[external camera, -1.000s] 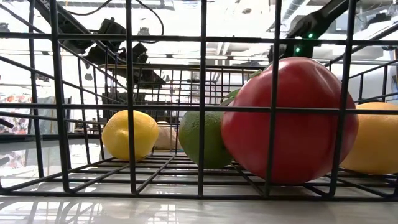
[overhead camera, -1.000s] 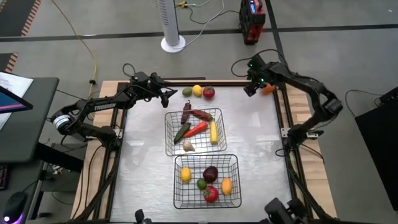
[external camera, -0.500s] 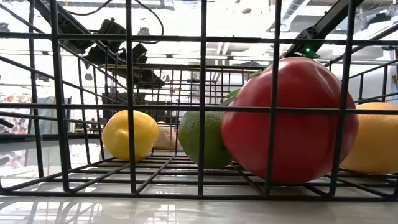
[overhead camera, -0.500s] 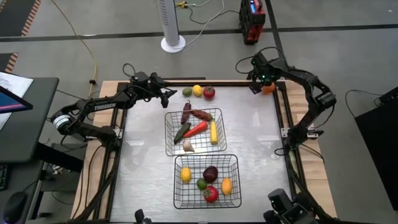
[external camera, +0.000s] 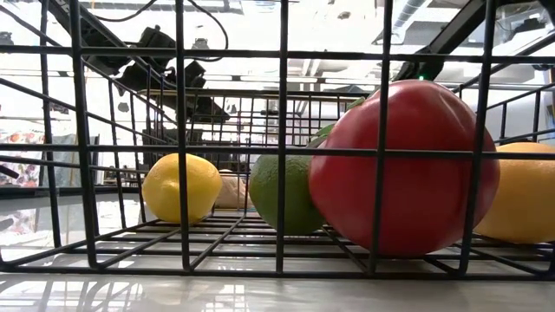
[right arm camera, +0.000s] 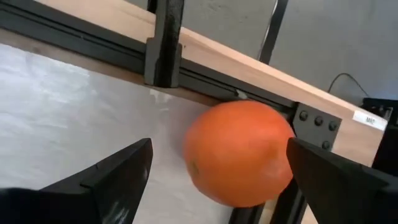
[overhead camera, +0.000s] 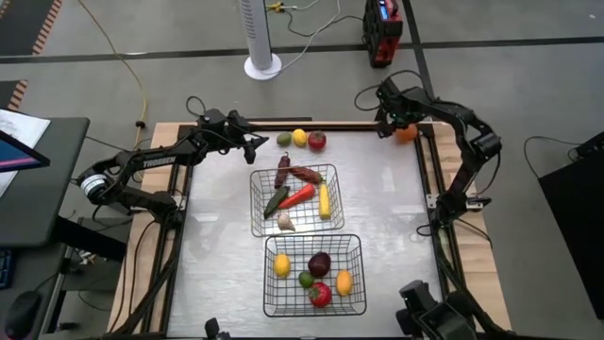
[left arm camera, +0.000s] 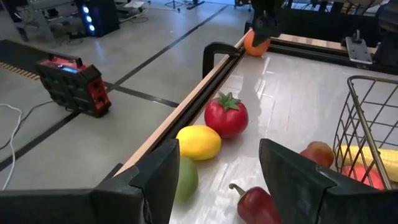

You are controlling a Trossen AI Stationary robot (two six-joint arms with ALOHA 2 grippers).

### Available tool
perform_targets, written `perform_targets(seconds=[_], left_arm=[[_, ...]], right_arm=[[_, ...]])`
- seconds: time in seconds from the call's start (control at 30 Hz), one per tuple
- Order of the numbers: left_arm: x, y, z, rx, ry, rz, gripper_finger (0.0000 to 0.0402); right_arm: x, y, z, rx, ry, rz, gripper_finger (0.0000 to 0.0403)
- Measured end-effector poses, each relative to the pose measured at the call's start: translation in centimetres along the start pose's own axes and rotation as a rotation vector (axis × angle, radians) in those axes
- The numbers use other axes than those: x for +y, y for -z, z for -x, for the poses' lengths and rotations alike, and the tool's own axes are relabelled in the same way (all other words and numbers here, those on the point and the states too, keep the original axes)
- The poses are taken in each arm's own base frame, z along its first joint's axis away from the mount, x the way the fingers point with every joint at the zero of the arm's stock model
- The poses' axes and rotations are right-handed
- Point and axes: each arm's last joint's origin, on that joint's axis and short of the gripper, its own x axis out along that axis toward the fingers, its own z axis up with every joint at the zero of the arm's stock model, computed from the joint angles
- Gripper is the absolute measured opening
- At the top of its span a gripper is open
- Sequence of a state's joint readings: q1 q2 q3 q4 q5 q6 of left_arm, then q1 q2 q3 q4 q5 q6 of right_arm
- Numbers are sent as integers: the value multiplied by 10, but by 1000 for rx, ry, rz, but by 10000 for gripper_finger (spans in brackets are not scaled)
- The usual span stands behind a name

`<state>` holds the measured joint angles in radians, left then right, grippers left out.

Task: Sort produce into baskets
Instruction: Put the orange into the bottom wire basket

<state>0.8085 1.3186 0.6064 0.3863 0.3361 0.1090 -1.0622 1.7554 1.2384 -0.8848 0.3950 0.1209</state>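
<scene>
The right gripper [right arm camera: 211,171] is standing wide open, released and holding nothing, with its two dark fingers [right arm camera: 106,180] straddling the orange [right arm camera: 239,152] that is sitting in the far right corner of the table [overhead camera: 377,208]. Taking that orange as the landmark: the wooden edge rail [right arm camera: 249,59] is running just behind it, a black corner bracket [right arm camera: 317,124] is touching or nearly touching its side, and a black upright post [right arm camera: 165,40] is rising beside it along the rail.

The risk here is coming from that tight corner. One finger is likely heading into the narrow space between the orange and the bracket, so it may be striking metal or wood before the jaws close. If the jaws are closing off-centre on such a round, smooth thing, it could be squirting out and rolling along the rail, or hopping off the table altogether.

Well away from the orange, along the same far rail, a tomato [left arm camera: 226,116], a lemon [left arm camera: 198,142] and a lime [left arm camera: 186,179] are waiting beside the left gripper [left arm camera: 214,180], which is hovering part-open and empty. Nearer the middle, the two baskets [overhead camera: 294,200] [overhead camera: 314,274] are already holding produce, so a dropped orange could also be landing in the wrong one.
</scene>
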Motion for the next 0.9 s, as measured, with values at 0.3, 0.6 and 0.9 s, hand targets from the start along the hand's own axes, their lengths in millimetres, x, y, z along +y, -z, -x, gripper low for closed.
perform_targets(seconds=[0.3,0.6,0.9], left_arm=[[-1,0,2,10,26,-2,208],[-5,-10,16,-14,24,-15,208],[-9,-14,28,8,26,-7,208]], right_arm=[[13,1,-7,154,-37,9,395],[42,17,23,164,-111,61,386],[68,60,94,80,-158,169,386]])
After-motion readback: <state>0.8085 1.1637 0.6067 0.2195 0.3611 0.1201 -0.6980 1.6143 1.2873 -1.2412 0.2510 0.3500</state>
